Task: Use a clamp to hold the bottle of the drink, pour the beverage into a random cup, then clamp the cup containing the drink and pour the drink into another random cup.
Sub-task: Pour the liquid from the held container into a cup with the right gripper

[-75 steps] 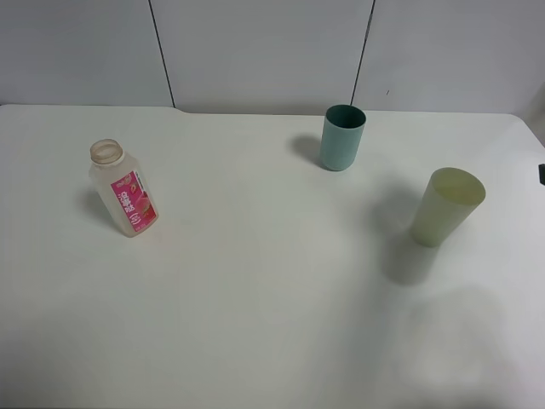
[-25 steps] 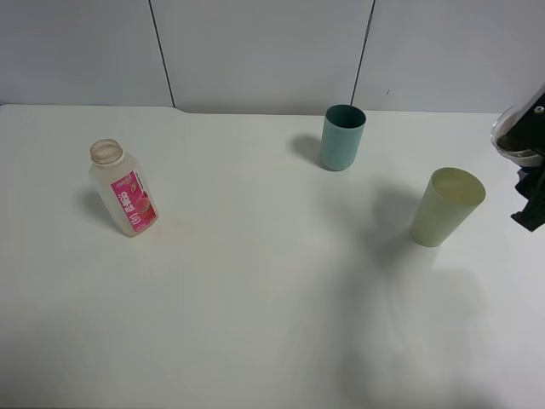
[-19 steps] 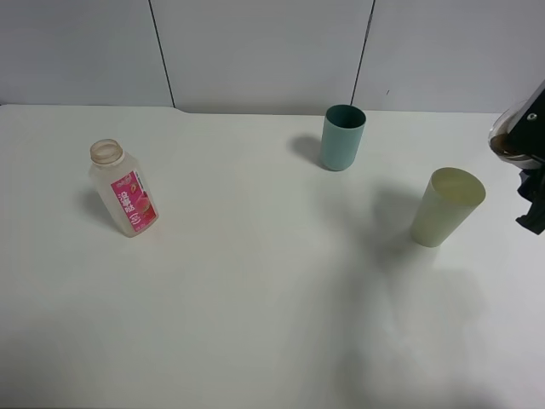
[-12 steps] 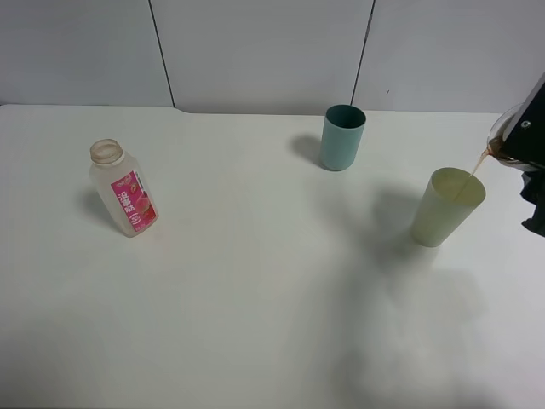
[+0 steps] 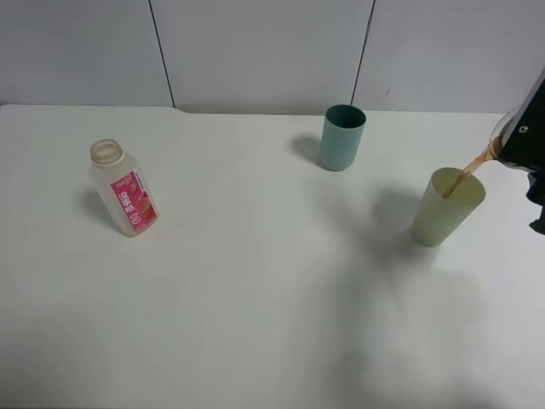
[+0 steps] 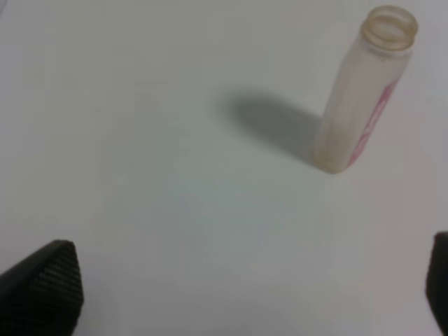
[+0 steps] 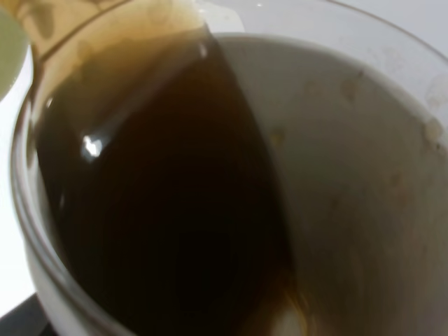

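The empty bottle (image 5: 123, 189) with a pink-red label stands at the left of the table; it also shows in the left wrist view as the bottle (image 6: 364, 91). My left gripper (image 6: 241, 290) hangs open, well apart from it. At the right edge my right gripper (image 5: 528, 141) is shut on the clear cup containing the drink (image 5: 508, 141), tilted toward the pale yellow-green tumbler (image 5: 447, 207). A thin brown stream of beverage (image 5: 473, 165) falls into the tumbler. The right wrist view is filled by the tilted cup (image 7: 350, 161) and its dark beverage (image 7: 161, 182).
A teal cup (image 5: 342, 137) stands upright at the back, left of the tumbler. The white table (image 5: 255, 281) is bare between the bottle and the cups. A grey panelled wall runs behind the table's far edge.
My right gripper has come in from the right edge with the cup and tipped it further. The beverage now streams into the pale tumbler. Bottle and teal cup have not moved.
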Motion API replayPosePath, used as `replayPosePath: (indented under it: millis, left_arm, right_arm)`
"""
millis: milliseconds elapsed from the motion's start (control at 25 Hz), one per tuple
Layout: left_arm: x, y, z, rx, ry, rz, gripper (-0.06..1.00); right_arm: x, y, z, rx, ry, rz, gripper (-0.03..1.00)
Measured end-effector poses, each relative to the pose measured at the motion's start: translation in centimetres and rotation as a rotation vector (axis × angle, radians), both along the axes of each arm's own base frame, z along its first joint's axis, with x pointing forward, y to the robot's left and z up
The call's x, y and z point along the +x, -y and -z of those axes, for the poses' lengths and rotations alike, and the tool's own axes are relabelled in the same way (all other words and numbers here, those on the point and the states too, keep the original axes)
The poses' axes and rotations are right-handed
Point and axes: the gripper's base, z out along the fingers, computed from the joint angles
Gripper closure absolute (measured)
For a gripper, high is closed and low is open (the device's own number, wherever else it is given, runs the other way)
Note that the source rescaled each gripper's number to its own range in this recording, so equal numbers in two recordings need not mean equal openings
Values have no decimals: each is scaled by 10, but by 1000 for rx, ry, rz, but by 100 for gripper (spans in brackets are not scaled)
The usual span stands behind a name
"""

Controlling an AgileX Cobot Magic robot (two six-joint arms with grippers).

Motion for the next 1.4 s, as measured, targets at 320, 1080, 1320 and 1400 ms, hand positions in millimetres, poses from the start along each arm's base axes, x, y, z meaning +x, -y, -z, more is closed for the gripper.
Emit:
replayPosePath:
  millis: [320, 1080, 1320, 1400]
  left_arm:
    - [0, 0, 0, 0, 0, 0, -6]
    - [0, 0, 0, 0, 0, 0, -6]
    - [0, 0, 0, 0, 0, 0, -6]
    - [0, 0, 0, 0, 0, 0, -6]
  right_arm:
    - [0, 3, -1, -26, 10, 27, 97]
    - [0, 4, -2, -113, -17, -11, 97]
    - [0, 4, -2, -141, -28, -27, 97]
    - [0, 4, -2, -165, -36, -41, 97]
